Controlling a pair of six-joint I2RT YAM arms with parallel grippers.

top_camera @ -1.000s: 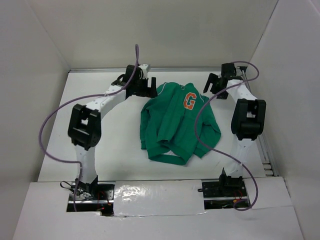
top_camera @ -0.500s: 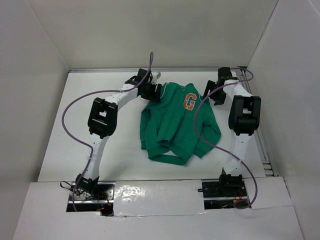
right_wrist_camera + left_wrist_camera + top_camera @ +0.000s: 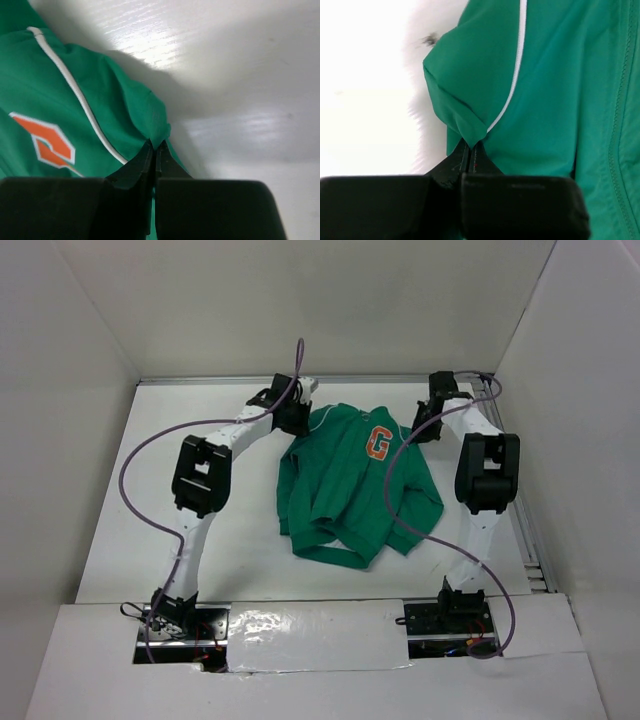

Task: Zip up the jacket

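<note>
Green jacket point(image 3: 355, 485) lies flat on the white table point(image 3: 190, 430), about mid-table and slightly right of centre, collar end toward the far wall, ribbed hem point(image 3: 335, 557) toward the near edge, front side up with the orange G patch point(image 3: 378, 442) on the chest, sleeves folded in along the body, cloth rumpled near the hem; top view too small to tell how far the zip is closed. Left gripper point(image 3: 296, 423) sits at the jacket's far-left shoulder corner, and in the left wrist view its two black fingers are pressed together, tips clenched on a small peaked fold of green shoulder cloth right beside the thin white piping point(image 3: 517, 60); a stitched line runs down the fabric at the right edge of that view. Right gripper point(image 3: 425, 425) is at the far-right shoulder corner, and in the right wrist view its fingers are likewise squeezed tight, pinching a raised fold of green cloth at the jacket's edge, bare table behind it, piping and G patch to the left of the pinch. Both arms reach from the near edge out to the far part of the table, one either side of the jacket, purple cables point(image 3: 140, 455) looping off each, the right arm's cable hanging across the jacket's right half
</note>
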